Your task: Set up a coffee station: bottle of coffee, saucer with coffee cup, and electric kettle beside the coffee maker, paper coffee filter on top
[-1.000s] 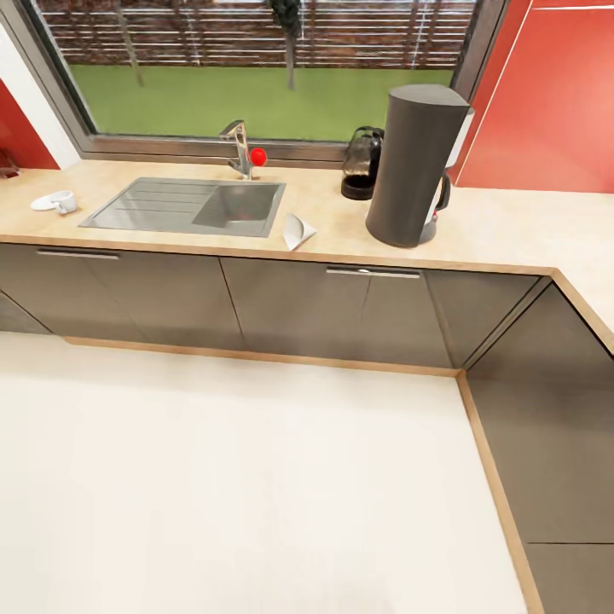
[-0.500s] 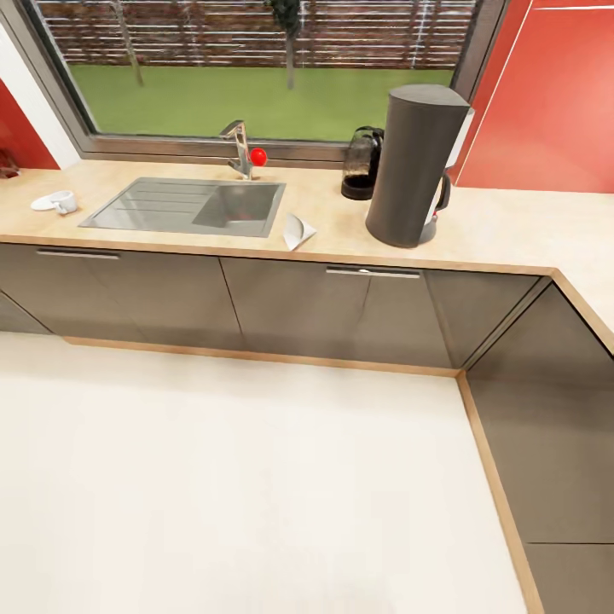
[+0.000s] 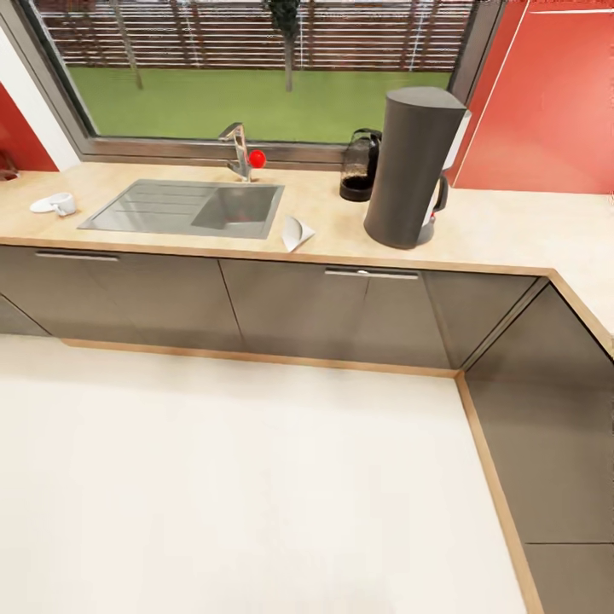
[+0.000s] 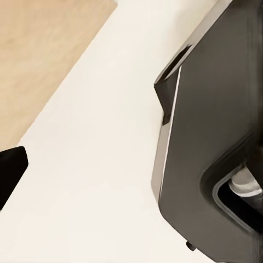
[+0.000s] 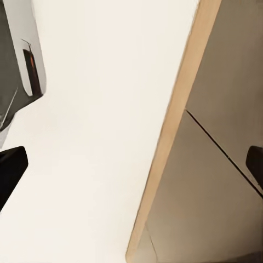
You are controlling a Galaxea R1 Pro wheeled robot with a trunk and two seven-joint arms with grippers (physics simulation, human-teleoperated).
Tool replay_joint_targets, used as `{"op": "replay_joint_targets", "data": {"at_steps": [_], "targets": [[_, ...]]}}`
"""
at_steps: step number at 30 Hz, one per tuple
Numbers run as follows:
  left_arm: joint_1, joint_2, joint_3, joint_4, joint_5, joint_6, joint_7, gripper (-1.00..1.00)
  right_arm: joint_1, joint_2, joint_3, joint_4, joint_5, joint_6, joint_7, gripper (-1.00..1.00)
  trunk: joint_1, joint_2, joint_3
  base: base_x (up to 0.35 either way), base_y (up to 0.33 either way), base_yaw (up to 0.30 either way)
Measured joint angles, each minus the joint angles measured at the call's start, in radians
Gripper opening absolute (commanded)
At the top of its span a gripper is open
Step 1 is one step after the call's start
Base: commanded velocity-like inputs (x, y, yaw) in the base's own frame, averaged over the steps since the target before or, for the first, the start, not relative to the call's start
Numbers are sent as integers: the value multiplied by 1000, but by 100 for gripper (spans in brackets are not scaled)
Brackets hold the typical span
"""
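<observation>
On the surface [image 3: 512,228] the coffee maker [image 3: 409,170] stands at one o'clock, electric kettle [image 3: 360,165] just behind; saucer [image 3: 43,205] and coffee cup [image 3: 61,203] sit at ten. We should approach squarely. The right end effector is open.

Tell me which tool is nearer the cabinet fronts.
Right, most likely. The right tool hangs open over the floor, facing a cabinet front and its wooden plinth. The left tool's fingertip points at floor beside the robot's base.
</observation>
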Motion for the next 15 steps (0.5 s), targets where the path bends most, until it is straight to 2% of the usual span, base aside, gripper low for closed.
{"op": "replay_joint_targets", "data": {"at_steps": [4,8,15], "targets": [[0,2,0,-31,4,0,-1,100,1,2,1,7,13,-57,4,100,0,0,6,0,0,-112],[0,3,0,-55,17,0,-1,100,1,3,-1,10,8,-125,6,100,0,0,12,0,0,-117],[1,7,0,-110,26,7,5,100,1,12,-2,11,3,-163,7,100,0,0,23,0,0,-103]]}}
